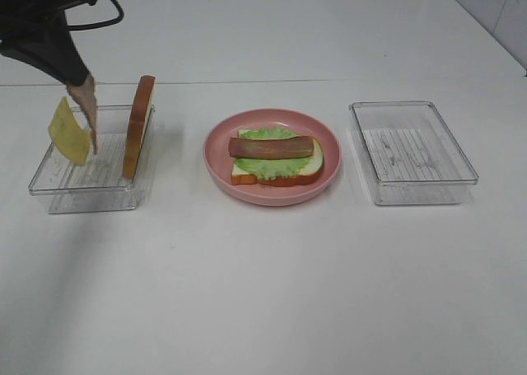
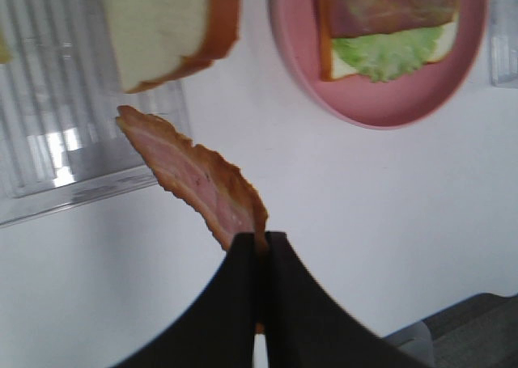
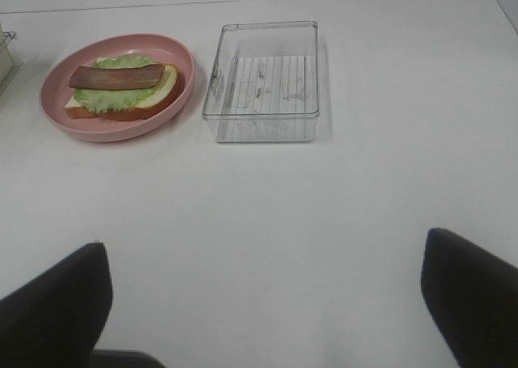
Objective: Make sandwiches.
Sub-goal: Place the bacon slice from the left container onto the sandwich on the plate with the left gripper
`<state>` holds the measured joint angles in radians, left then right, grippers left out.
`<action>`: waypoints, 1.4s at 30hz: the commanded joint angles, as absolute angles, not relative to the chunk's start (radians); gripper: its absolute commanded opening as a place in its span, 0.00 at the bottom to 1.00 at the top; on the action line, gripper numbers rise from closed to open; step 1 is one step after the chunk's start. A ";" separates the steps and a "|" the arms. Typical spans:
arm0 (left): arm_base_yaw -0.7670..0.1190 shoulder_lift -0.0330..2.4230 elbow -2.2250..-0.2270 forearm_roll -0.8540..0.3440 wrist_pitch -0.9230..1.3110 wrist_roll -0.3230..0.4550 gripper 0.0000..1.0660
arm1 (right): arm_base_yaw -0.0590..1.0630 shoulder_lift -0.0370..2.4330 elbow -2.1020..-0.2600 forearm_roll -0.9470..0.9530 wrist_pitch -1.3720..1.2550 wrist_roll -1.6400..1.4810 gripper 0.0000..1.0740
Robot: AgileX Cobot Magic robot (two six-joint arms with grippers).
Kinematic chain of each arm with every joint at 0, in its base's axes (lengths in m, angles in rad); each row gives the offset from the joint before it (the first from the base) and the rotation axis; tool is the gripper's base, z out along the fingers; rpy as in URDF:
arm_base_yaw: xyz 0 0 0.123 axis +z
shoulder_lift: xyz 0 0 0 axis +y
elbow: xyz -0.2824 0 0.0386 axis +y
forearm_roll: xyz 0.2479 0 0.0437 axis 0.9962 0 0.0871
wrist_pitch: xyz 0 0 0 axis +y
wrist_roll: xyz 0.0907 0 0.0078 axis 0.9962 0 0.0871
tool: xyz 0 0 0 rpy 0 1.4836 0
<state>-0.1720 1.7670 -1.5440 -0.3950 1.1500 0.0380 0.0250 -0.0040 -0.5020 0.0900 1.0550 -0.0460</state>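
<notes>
A bread slice topped with a green lettuce leaf and one bacon strip lies on the pink plate; this is the partial sandwich. My left gripper is shut on a second bacon strip that hangs above the left tray. The wrist view shows this bacon strip pinched at one end by the left gripper. In that tray a second bread slice stands on edge, with a yellow cheese slice beside it. My right gripper is open and holds nothing.
A clear tray with nothing in it sits to the right of the plate, also seen from the right wrist as the tray. The white table stretches bare toward the front. A tiled wall edge shows at the far right back.
</notes>
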 commanded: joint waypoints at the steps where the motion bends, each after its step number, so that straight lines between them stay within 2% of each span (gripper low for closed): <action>1: -0.225 1.763 -1.546 -0.485 1.141 0.075 0.00 | 0.020 -0.026 -0.501 0.096 1.051 -0.059 0.92; 4: -0.287 1.773 -1.556 -0.535 1.095 0.098 0.00 | 0.020 -0.026 -0.501 0.096 1.051 -0.059 0.92; 9: -0.341 1.837 -1.633 -0.565 1.099 0.100 0.00 | 0.020 -0.026 -0.501 0.096 1.051 -0.059 0.92; 14: -0.407 1.973 -1.817 -0.578 1.102 0.096 0.00 | 0.020 -0.026 -0.501 0.096 1.051 -0.059 0.92; 17: -0.460 2.133 -2.017 -0.589 1.106 0.055 0.00 | 0.020 -0.026 -0.501 0.096 1.051 -0.059 0.92; 20: -0.469 2.167 -2.058 -0.589 1.106 0.037 0.00 | 0.020 -0.026 -0.501 0.096 1.051 -0.059 0.92; 21: -0.480 2.235 -2.136 -0.588 1.106 0.018 0.00 | 0.020 -0.026 -0.501 0.096 1.051 -0.059 0.92; 27: -0.491 2.393 -2.292 -0.594 1.064 -0.033 0.00 | 0.020 -0.026 -0.501 0.096 1.051 -0.059 0.92; 35: -0.487 2.492 -2.325 -0.598 1.058 -0.033 0.00 | 0.020 -0.026 -0.501 0.096 1.051 -0.059 0.92; 40: -0.486 2.491 -2.323 -0.552 1.072 -0.036 0.00 | 0.020 -0.026 -0.501 0.096 1.051 -0.059 0.92; 42: -0.486 2.486 -2.323 -0.464 1.108 -0.081 0.00 | 0.020 -0.026 -0.501 0.096 1.051 -0.059 0.92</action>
<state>-0.4870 2.4950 -2.3180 -0.5230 1.0750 -0.0460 0.0250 -0.0040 -0.5020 0.0900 1.0550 -0.0460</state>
